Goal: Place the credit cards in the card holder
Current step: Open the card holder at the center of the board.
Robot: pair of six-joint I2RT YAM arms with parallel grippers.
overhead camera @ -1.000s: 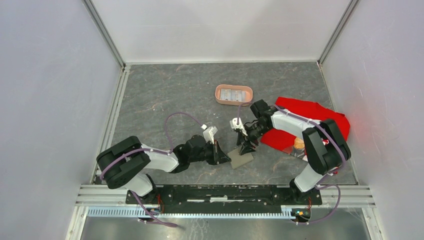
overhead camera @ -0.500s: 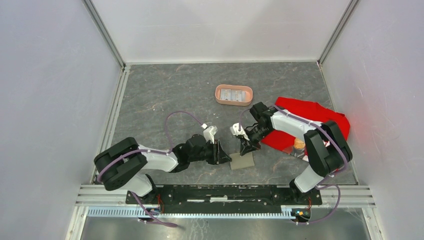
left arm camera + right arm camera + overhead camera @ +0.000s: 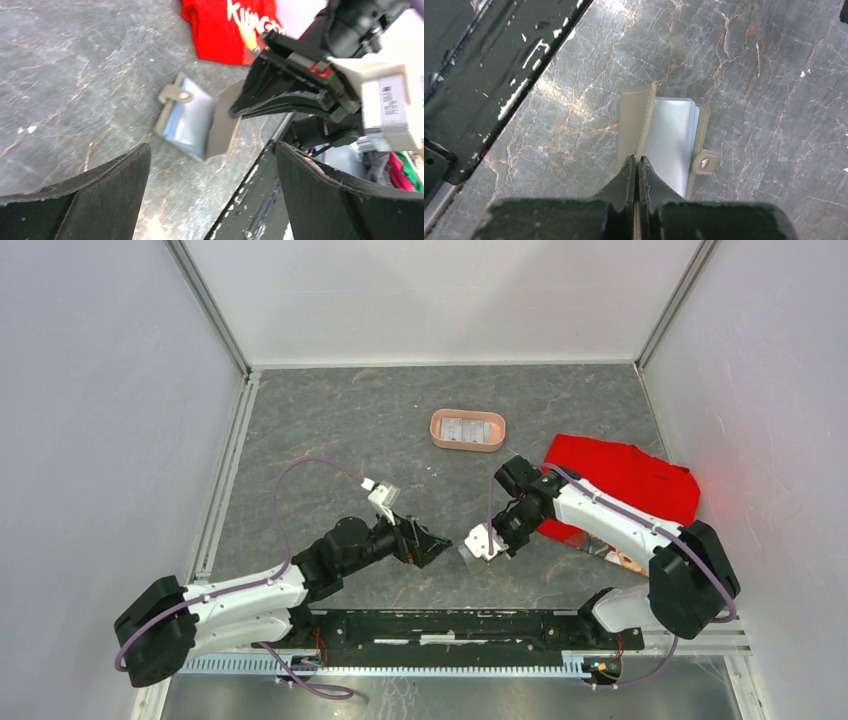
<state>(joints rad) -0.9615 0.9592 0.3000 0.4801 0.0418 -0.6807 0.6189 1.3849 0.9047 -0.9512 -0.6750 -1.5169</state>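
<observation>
On the near middle of the grey stone-patterned table [image 3: 330, 430], the step in hand appears to be opening the card holder; no card has been loaded yet.

- Red cloth [image 3: 640, 475]: lies crumpled at the right side, under the right arm. It plays no part in the task.
- Left gripper [image 3: 425, 543]: its fingers are spread wide and hold nothing. It hovers just left of the card holder and points toward it.
- Right gripper [image 3: 636, 167]: its fingers are pressed together on the edge of the card holder's upper flap, lifting that flap partway.
- Pink tray [image 3: 436, 430]: sits at the far middle of the table, well apart from both grippers.
- Card holder [image 3: 192, 122]: olive-grey, lying near the front rail and half open. A clear inner pocket shows, and a small stud tab [image 3: 705, 161] sticks out on one side.
- Credit cards [image 3: 468, 428]: silvery, lying flat inside the pink tray. How many there are cannot be told.

Next move, as a judgement: the right gripper should hold the flap up while the free left gripper reaches to the far tray. It would pinch one thin card by an edge and bring it edge-first to the pocket mouth.
</observation>
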